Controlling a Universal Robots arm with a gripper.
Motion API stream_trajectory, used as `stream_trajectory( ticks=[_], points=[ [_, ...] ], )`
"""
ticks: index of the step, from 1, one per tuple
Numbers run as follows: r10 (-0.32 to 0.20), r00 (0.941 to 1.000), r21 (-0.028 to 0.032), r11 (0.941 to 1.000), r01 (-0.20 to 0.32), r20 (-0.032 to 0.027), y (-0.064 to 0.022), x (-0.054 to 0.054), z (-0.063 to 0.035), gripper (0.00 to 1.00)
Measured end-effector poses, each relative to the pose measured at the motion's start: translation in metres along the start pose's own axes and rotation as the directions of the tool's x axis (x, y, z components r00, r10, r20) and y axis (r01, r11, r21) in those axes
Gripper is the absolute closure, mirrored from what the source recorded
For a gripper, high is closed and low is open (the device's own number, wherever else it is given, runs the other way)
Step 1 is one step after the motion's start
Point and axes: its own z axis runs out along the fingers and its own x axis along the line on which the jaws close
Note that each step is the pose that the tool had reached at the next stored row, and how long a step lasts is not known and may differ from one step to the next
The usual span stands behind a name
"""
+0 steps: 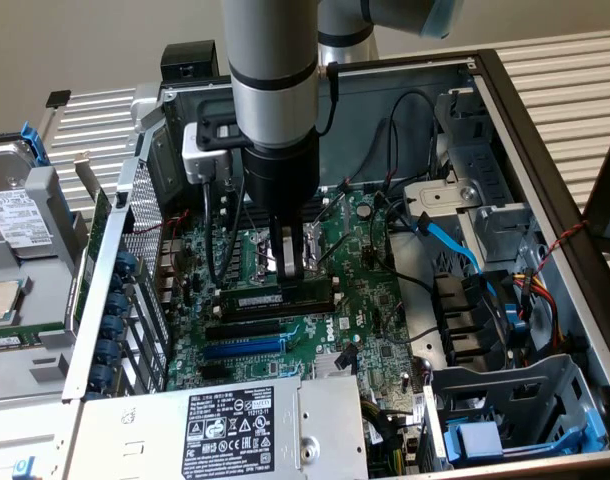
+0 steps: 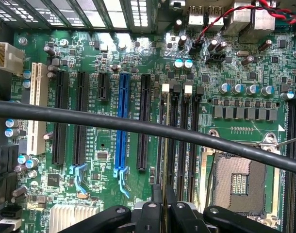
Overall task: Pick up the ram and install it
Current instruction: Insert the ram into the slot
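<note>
Install step in hand. The ram [image 1: 275, 299] stands on edge at the black slots [image 1: 285, 315] mid-board, with the fingers [image 1: 284, 255] closed narrow on its top edge. Judged: seating calls for square, even downward pressure. The exterior view shows its labelled face. The wrist view shows it edge-on [image 2: 163, 160] beneath a cable [image 2: 138, 127].

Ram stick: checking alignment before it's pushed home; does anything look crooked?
Nothing stands out: the long, thin green ram stick runs parallel to the black plastic slots, gripped near its middle by the gripper.

Green motherboard [image 2: 103, 138], blue slot [image 2: 123, 121]
</note>
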Motion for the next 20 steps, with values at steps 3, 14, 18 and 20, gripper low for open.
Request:
stream_trajectory(
  ticks=[3,14,18,20],
  points=[
    [0.000,1.0000,0.0000,1.0000,0.000,0.0000,0.0000,0.0000,0.0004,0.86],
    [0.000,1.0000,-0.0001,1.0000,0.000,-0.0001,0.0000,0.0000,0.0004,0.78],
    [0.000,1.0000,-0.0001,1.0000,0.000,-0.0001,0.0000,0.0000,0.0004,0.78],
    [0.000,1.0000,0.0000,1.0000,0.000,0.0001,0.0000,0.0000,0.0000,0.78]
  ],
)
